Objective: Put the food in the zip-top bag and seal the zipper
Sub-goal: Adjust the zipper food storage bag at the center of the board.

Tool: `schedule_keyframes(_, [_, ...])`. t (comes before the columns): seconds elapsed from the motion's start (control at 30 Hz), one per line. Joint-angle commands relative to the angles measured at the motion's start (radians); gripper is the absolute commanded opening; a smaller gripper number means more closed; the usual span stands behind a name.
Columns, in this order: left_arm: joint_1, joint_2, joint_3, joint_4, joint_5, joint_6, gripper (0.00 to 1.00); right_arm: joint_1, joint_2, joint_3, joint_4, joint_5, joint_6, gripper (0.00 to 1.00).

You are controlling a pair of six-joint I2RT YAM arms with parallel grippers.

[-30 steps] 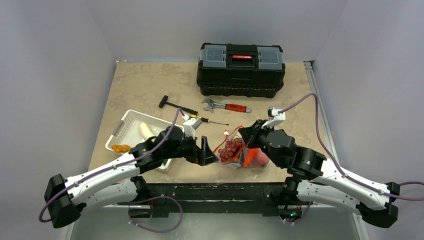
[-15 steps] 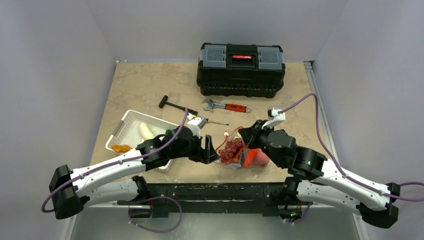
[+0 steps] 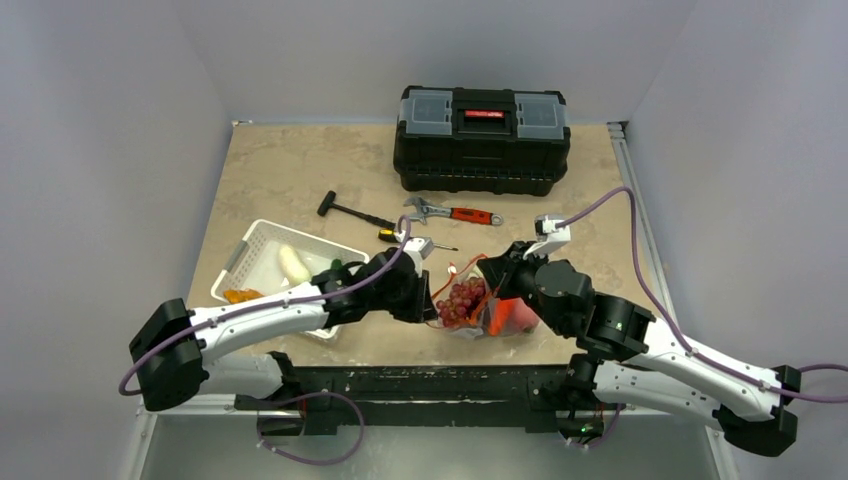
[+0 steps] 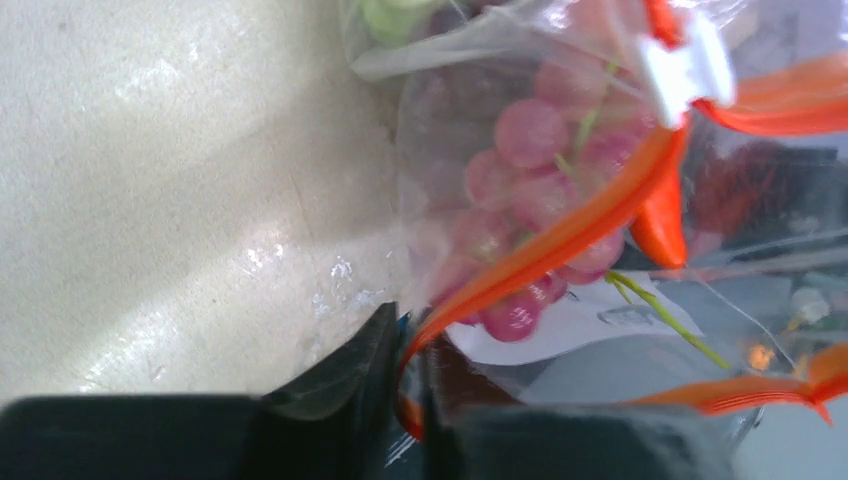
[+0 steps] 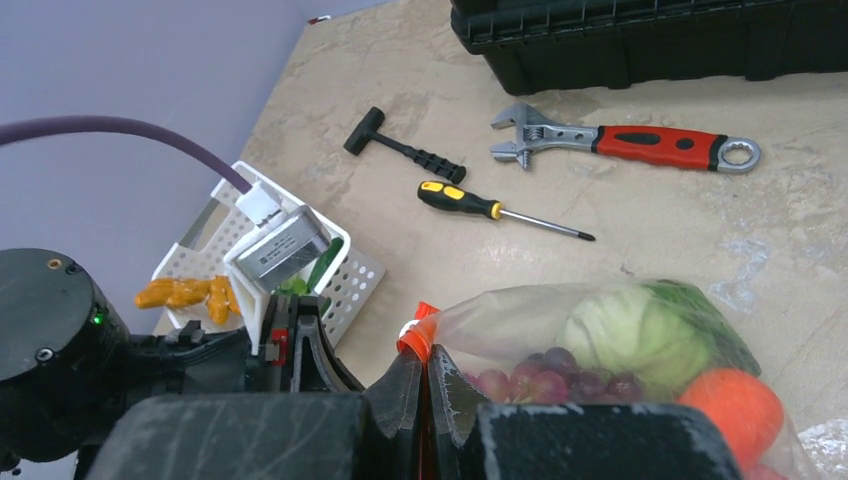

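Note:
The clear zip-top bag [image 3: 482, 308] lies near the front middle of the table, between both arms. Inside it are the food pieces: purple grapes [image 3: 460, 298], a red-orange carrot [image 3: 512, 318], and in the right wrist view a pale-green cabbage [image 5: 625, 325]. My left gripper [image 4: 410, 328] is shut on the red-orange zipper [image 4: 560, 235] at the bag's left side. A white slider [image 4: 685, 65] sits further along the strip. My right gripper [image 5: 427, 362] is shut on the zipper's end [image 5: 418, 335] at the bag's far corner.
A white basket [image 3: 250, 262] left of the bag holds a pale piece [image 3: 292, 262] and an orange piece [image 3: 240, 296]. Behind the bag lie a screwdriver [image 3: 400, 238], a hammer [image 3: 345, 210] and a red-handled wrench [image 3: 455, 212]. A black toolbox [image 3: 482, 138] stands at the back.
My left arm has reached right to the bag, and its gripper has gone from open to shut on the zipper strip. The right arm and bag have stayed put.

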Motion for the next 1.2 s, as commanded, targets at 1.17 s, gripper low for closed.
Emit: schedule_keyframes(1.17, [0.0, -0.331, 0.138, -0.257, -0.254, -0.092, 0.0, 0.003, 0.297, 0.033, 0.323, -0.531, -0.23, 0.0])
